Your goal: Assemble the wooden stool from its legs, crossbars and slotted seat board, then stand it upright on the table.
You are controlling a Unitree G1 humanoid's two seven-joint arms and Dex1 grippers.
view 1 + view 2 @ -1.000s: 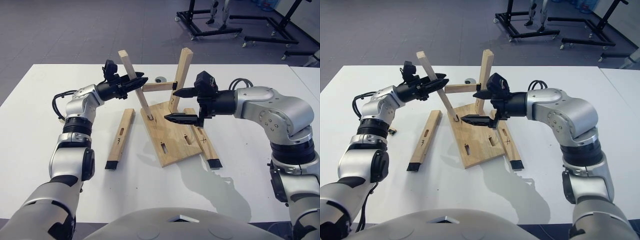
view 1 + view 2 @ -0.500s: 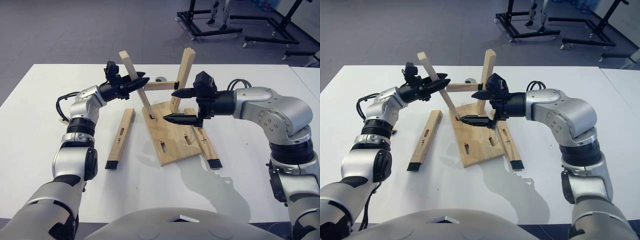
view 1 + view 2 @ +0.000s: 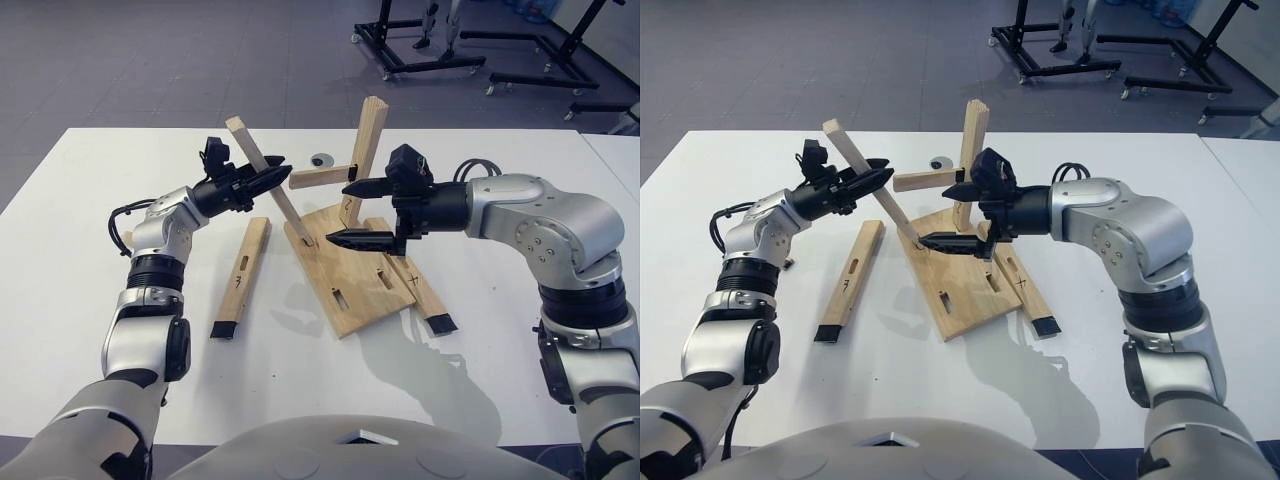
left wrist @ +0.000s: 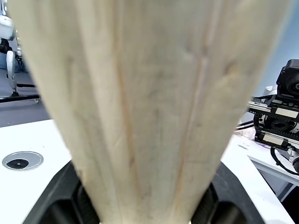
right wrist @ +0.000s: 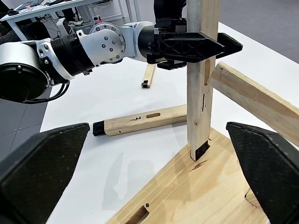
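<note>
The slotted seat board (image 3: 352,285) lies flat mid-table. A wooden leg (image 3: 262,172) leans toward my left with its black-tipped foot in a board slot (image 5: 200,150). My left gripper (image 3: 272,176) is shut on this leg high up, and the wood (image 4: 149,102) sits right against that wrist's camera. A second leg (image 3: 367,140) stands on the board, and a crossbar (image 3: 318,177) juts from it, its free end short of the leaning leg. My right gripper (image 3: 352,213) hangs open above the board beside the second leg, its fingers (image 5: 42,168) spread wide. Two loose legs lie flat, one (image 3: 240,272) left of the board, one (image 3: 418,288) along its right edge.
A round grommet (image 3: 321,158) sits in the white table (image 3: 520,400) behind the stool parts. Black wheeled frames (image 3: 430,50) stand on the floor beyond the far edge. Bare table surface stretches in front and to both sides.
My left gripper has drawn the leaning leg further to the left and lower. The seat board has turned and slid a little forward and right, nudging the right loose leg. The right gripper stayed open.
</note>
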